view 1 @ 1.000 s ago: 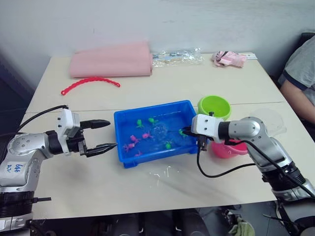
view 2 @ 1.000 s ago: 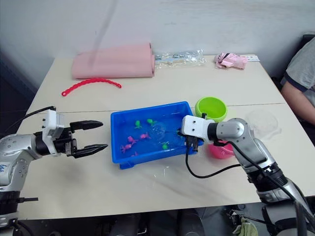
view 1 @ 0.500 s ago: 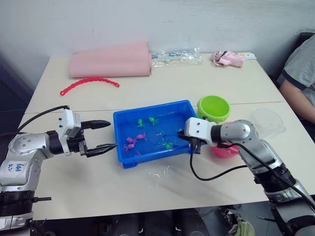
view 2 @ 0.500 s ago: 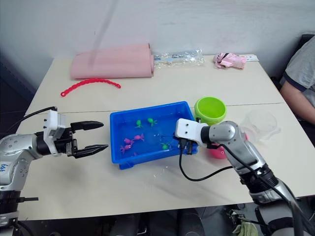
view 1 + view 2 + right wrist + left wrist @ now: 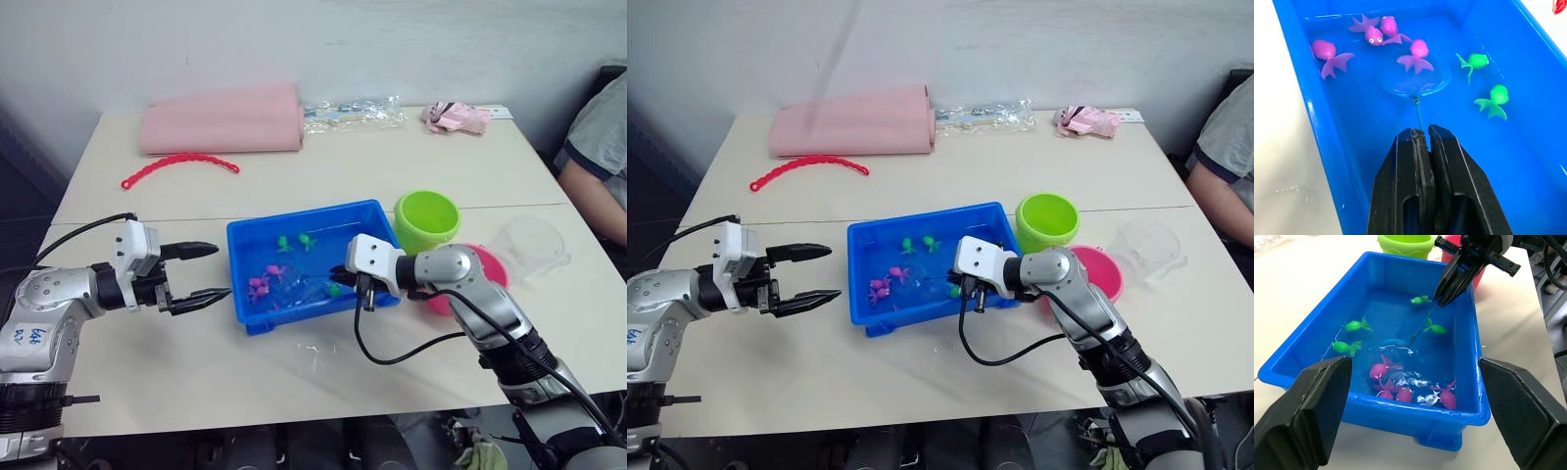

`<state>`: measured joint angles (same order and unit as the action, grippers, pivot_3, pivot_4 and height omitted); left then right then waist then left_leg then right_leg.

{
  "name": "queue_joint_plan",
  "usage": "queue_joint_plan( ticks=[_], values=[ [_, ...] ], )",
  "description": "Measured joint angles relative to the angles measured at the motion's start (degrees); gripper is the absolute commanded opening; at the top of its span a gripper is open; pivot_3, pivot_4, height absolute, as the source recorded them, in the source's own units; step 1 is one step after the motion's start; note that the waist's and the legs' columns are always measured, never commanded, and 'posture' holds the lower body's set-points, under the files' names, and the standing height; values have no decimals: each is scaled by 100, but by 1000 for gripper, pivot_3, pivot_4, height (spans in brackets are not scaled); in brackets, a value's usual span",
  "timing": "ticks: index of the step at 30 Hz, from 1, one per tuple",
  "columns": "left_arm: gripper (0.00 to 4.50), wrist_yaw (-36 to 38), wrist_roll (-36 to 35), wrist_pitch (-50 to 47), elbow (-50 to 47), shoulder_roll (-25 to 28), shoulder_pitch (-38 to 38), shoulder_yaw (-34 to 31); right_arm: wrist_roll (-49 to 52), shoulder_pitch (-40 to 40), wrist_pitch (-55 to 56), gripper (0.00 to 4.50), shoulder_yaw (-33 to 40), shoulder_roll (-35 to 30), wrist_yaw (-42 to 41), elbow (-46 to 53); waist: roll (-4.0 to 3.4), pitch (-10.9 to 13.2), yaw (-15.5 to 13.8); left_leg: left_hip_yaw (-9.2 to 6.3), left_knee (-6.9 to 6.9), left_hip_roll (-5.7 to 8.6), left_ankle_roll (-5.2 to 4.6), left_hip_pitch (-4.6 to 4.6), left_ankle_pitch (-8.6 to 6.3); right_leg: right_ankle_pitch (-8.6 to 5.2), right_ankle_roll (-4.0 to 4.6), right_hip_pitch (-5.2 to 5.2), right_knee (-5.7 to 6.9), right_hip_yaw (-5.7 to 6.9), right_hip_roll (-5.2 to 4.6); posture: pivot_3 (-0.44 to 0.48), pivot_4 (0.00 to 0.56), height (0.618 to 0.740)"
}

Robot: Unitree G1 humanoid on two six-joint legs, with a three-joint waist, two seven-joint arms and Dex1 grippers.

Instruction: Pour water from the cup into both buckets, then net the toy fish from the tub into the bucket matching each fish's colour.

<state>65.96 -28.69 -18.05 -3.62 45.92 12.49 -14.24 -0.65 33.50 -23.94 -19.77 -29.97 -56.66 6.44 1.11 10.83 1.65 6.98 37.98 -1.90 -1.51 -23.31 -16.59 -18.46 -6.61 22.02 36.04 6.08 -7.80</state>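
Blue plastic held most of the action: the tub [image 5: 313, 262] sat mid-table with water in it, and the right gripper [image 5: 1422, 139] had its two black fingers pressed together on the thin wire handle of the net [image 5: 1413, 81]. The hoop lay down in the water among the toy fish [image 5: 1400, 392], one pink fish [image 5: 1418, 54] resting at its far rim, perhaps partly over the mesh; I could not tell for sure. Other pink ones clustered just beside it, and the green fish [image 5: 1492, 100] floated apart toward the tub's other side.

Off to the tub's left side, the left gripper [image 5: 201, 271] hovered above the table with its fingers spread wide, holding nothing.

Both buckets stood near the tub's right end, the green bucket [image 5: 426, 218] farther back and the pink bucket [image 5: 1095, 273] partly behind the right arm. The clear cup [image 5: 534, 243] sat beyond them, well apart from the tub. From where I stood, whether the buckets held water could not be made out.

To my eye the netting step was in hand, with a pink fish as the target. The next move seemed to call for sliding the hoop under that fish, lifting it level so the catch would not slip off, then carrying it over to the pink bucket and tipping it in.
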Motion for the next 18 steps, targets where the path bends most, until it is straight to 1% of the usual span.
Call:
queue_joint_plan(
  ticks=[14, 18],
  values=[
    [4475, -10, 1, 1, 1, 0, -25, -3, 419, -45, -95, 0, 356, 406, 498, -203, 0, 0, 3, 1, -1, 0, 1, 0, -1, 0, 0, 1, 0, -1, 0, 0, 150, 740],
    [4475, -3, 8, 6, 12, 0, -22, -3, 536, -56, -142, 0, 464, 379, 502, -198, 0, 0, 3, 1, -1, 0, 1, 0, -1, 0, 0, 1, 0, -1, 0, 0, 150, 740]
  ],
)
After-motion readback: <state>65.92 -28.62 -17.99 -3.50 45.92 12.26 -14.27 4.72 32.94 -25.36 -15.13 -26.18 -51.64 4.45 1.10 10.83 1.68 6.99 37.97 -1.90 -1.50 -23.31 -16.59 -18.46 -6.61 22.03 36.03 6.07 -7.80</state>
